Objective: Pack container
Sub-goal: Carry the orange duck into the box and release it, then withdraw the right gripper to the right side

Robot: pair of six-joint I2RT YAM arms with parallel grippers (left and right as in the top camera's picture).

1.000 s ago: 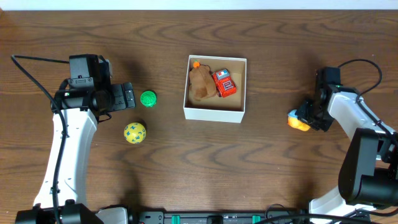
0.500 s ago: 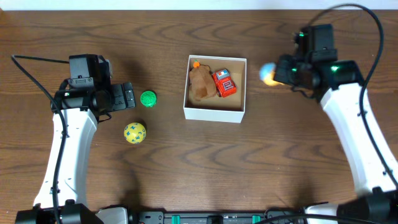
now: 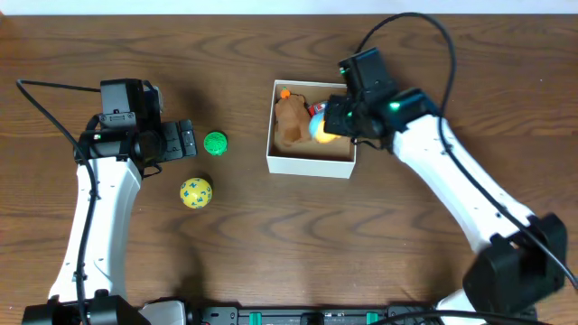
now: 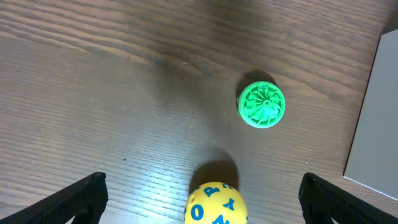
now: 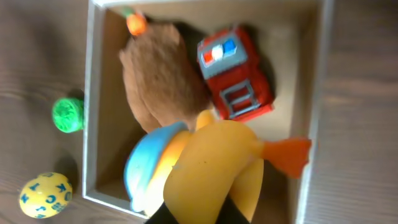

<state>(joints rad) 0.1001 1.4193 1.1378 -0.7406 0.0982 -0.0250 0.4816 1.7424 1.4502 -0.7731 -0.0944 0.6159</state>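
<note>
A: Swung in from the right side, right gripper (image 3: pixel 330 125) clamped on the yellow duck (image 5: pixel 205 168); now hanging over the container (image 3: pixel 307 165) in the middle of the counter (image 3: pixel 406 253).
B: Placing step, then?
A: Seemingly. Already inside: brown plush (image 5: pixel 161 74), red truck (image 5: pixel 236 71). Next, probably: lower into the bare near side, then part the fingers.
B: And the left gripper (image 3: pixel 188 141)?
A: Spread wide, holding nothing, beside the green ridged piece; yellow ball (image 3: pixel 195 192) just nearer.

L wrist view: yellow ball (image 4: pixel 216 204) cut off at btm edge, container (image 4: pixel 379 124) at R edge.
</note>
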